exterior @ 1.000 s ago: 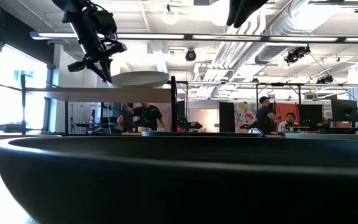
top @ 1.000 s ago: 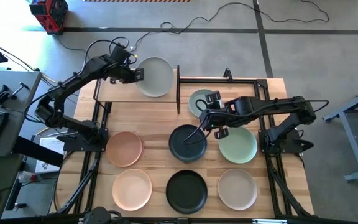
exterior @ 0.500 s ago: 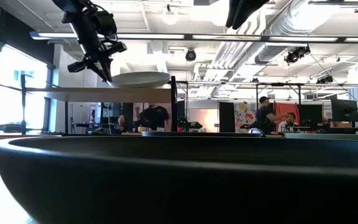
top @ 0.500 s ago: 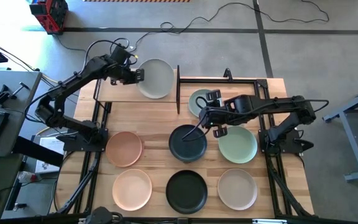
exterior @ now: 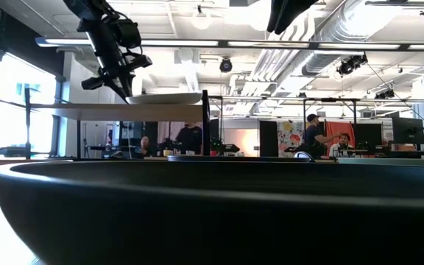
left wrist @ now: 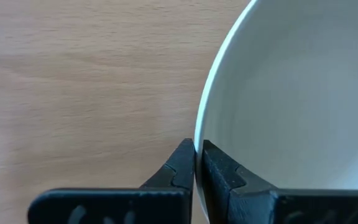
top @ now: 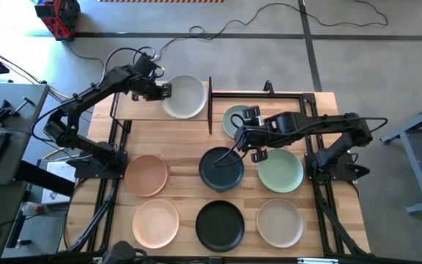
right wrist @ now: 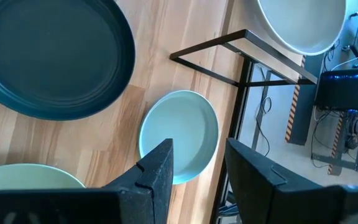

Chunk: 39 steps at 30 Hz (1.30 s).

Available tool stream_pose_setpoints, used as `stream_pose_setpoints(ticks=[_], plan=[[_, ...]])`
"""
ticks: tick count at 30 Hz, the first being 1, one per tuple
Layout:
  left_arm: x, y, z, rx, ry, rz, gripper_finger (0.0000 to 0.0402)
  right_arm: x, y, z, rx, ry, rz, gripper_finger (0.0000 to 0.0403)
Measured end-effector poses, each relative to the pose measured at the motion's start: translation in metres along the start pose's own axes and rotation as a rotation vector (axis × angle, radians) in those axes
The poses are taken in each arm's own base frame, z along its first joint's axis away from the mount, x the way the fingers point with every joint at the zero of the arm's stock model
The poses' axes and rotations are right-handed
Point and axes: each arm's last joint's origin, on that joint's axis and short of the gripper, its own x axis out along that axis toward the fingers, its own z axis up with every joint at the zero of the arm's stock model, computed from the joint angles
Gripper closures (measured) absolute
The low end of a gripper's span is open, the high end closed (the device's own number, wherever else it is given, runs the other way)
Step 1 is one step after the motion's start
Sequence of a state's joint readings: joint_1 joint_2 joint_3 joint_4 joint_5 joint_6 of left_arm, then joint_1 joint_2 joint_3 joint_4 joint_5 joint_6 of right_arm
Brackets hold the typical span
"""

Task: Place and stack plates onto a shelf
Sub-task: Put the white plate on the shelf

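One white plate (top: 183, 97) has changed since a second ago: in the low view it sat tilted, its far edge raised above the shelf (top: 135, 108); now it lies level on the board. In the high view it has shifted slightly toward the shelf's right end. Left gripper (left wrist: 196, 163) is still pinched tight on that plate's rim, fingers nearly meeting with only the thin edge between them, light wood of the shelf beside it. Right gripper (right wrist: 197, 163) has not moved; it hovers over the tabletop between the dark plate (top: 222, 169) and the pale green plate (top: 280, 170), fingers parted and holding nothing.

Shelf contents: the white plate only, at its right end. A pale blue-grey plate (top: 236, 119) lies on the table just past the shelf's black frame. On the tabletop nearer the camera edge: peach-pink plate (top: 146, 175), a lighter peach plate (top: 155, 223), black plate (top: 220, 226), beige plate (top: 280, 223). All lie flat, apart from one another, empty.
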<state>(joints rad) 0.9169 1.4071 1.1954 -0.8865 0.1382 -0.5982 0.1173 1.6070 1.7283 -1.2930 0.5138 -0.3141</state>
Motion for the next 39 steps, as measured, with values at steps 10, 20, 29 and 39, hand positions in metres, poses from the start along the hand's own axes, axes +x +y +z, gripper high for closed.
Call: stream_pose_setpoints(ticks=[10, 20, 29, 39], plan=[[0.001, 0.001, 0.0, 0.014, -0.002, 0.01, 0.0359, 0.0, -0.001, 0.001, 0.007, -0.009, -0.011, 0.0273], [-0.001, 0.0, 0.0, 0.028, -0.006, -0.008, 0.0336, 0.0, -0.001, 0.002, 0.01, -0.013, -0.014, 0.0273], [-0.013, -0.002, -0.001, 0.038, -0.058, -0.049, 0.0335, 0.0, -0.001, 0.003, 0.015, -0.022, -0.017, 0.0273], [-0.029, -0.002, -0.008, 0.062, -0.048, -0.116, 0.0335, 0.0, -0.001, 0.003, 0.068, -0.029, -0.007, 0.0273]])
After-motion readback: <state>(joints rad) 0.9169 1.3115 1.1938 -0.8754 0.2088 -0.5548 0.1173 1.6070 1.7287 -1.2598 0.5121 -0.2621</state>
